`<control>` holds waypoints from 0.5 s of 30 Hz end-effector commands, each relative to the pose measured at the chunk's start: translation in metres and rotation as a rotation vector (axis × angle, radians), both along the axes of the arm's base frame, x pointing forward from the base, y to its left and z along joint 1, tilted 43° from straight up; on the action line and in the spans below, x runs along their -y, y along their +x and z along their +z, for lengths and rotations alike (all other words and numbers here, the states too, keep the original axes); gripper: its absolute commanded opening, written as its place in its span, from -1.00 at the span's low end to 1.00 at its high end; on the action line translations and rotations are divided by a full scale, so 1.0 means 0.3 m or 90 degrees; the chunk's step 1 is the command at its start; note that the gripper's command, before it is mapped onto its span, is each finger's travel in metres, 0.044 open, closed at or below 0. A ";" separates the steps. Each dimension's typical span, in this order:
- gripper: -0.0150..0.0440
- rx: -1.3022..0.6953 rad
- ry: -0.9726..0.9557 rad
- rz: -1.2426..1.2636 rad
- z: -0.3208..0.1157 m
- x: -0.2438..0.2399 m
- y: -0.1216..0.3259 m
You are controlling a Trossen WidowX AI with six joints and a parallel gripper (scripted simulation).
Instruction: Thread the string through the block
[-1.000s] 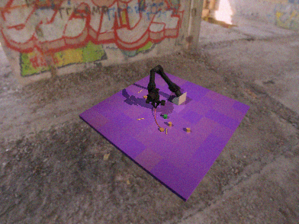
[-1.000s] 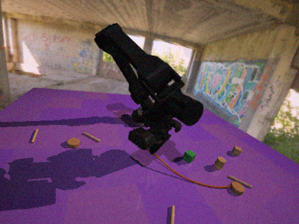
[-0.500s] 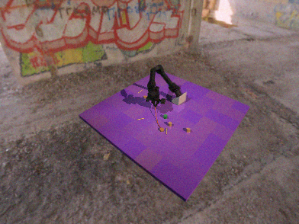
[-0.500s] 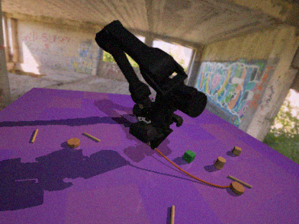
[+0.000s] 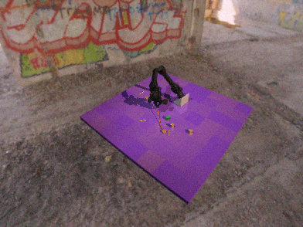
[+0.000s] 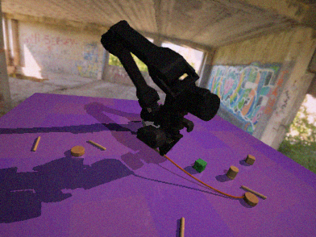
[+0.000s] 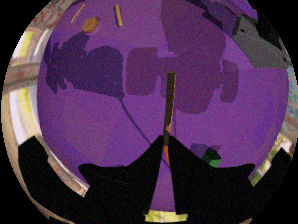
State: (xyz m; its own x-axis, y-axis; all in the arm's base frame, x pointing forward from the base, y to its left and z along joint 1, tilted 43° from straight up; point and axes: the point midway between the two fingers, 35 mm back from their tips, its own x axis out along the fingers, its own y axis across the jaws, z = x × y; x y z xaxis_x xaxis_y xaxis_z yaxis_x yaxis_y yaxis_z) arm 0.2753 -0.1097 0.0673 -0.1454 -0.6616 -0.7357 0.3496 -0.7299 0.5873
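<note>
My gripper point(image 5: 158, 106) point(image 6: 163, 153) point(image 7: 165, 138) is shut on the thin wooden stick point(image 7: 169, 105) and holds it above the table. The stick points away from the fingertips in the wrist view. The orange string point(image 5: 159, 120) point(image 6: 197, 177) point(image 7: 166, 155) runs from the fingertips down to the round wooden button point(image 5: 164, 131) point(image 6: 251, 198) on the table. The green block point(image 5: 182, 100) point(image 7: 257, 45) stands on the table, apart from the stick, at the lower right of the wrist view. It is in plain view right of the gripper in the exterior view. Its hole is not clear.
The green block point(image 5: 167, 118) point(image 6: 200, 165) point(image 7: 213, 161) lies near the string. Two small wooden pieces, one a cylinder point(image 6: 232, 172), lie beyond it. A wooden disc point(image 6: 77, 151) point(image 7: 91, 24) lies near two loose sticks. Another loose stick point(image 6: 254, 192) lies beside the button.
</note>
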 end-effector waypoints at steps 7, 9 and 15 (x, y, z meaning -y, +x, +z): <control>-0.49 -0.097 0.021 0.108 -0.002 -0.001 0.020; -0.49 -0.126 0.028 0.141 -0.002 -0.002 0.026; -0.49 -0.216 0.047 0.240 -0.004 -0.004 0.045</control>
State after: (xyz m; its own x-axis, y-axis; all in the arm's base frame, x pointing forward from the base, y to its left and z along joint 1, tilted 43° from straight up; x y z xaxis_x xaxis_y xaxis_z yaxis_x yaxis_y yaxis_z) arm 0.2847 -0.1089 0.0653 -0.1474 -0.6621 -0.7348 0.6980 -0.5960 0.3969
